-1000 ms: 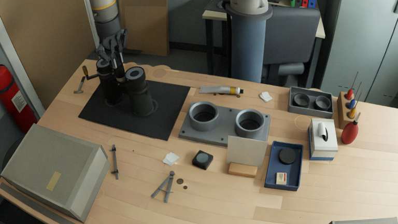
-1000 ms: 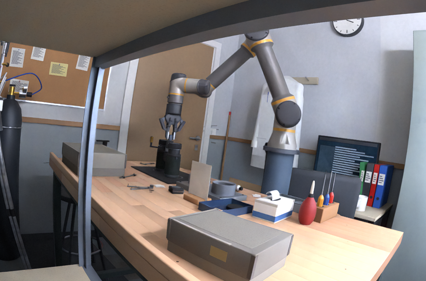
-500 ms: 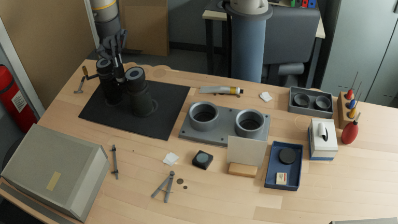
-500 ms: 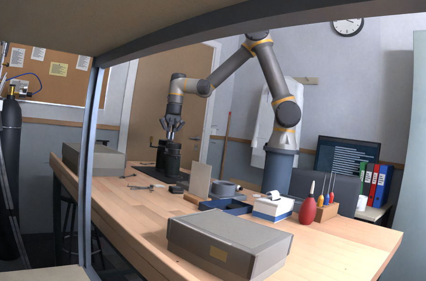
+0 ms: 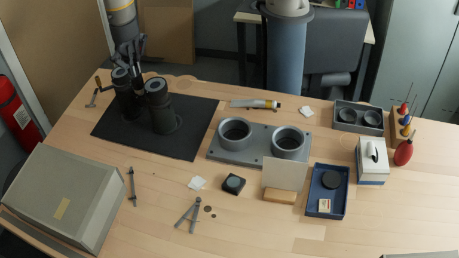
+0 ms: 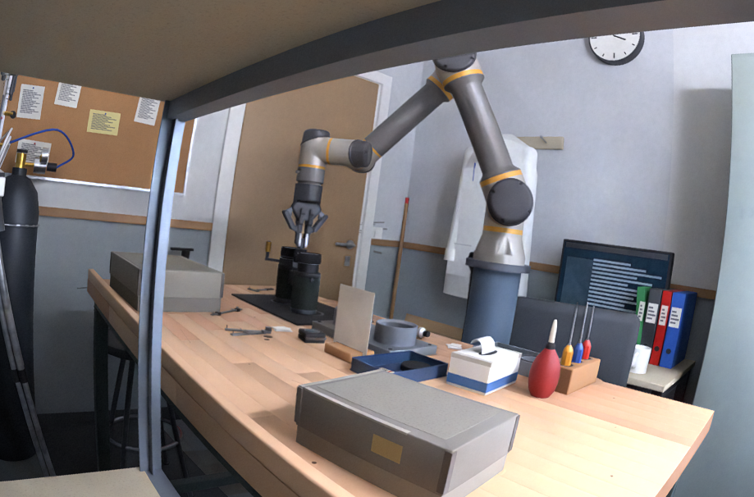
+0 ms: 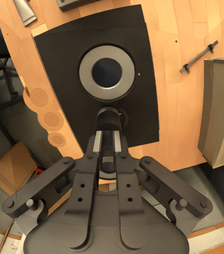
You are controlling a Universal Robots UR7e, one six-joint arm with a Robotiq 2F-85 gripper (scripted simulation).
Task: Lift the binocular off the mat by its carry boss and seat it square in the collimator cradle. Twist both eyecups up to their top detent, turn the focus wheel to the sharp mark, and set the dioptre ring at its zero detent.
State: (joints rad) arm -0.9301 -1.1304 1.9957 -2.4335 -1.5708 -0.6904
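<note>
The carry boss (image 7: 108,158) of the dark binocular (image 5: 144,101) sits between my gripper's (image 7: 107,146) two fingers, which are closed on its sides. The binocular stands upright, eyecups up, on the black mat (image 5: 157,124) at the table's far left, and I come down on it from straight above (image 6: 303,239). The knurled focus wheel (image 7: 108,119) shows just beyond my fingertips, with one eyecup (image 7: 106,72) past it. The grey collimator cradle (image 5: 260,141), with two round sockets, lies on the table right of the mat.
The table's far-left edge (image 5: 101,72) runs close behind the mat, with a small T-shaped tool (image 5: 96,89) beside it. A grey box (image 5: 62,196) sits at the near left. A white card on a block (image 5: 283,178) stands in front of the cradle.
</note>
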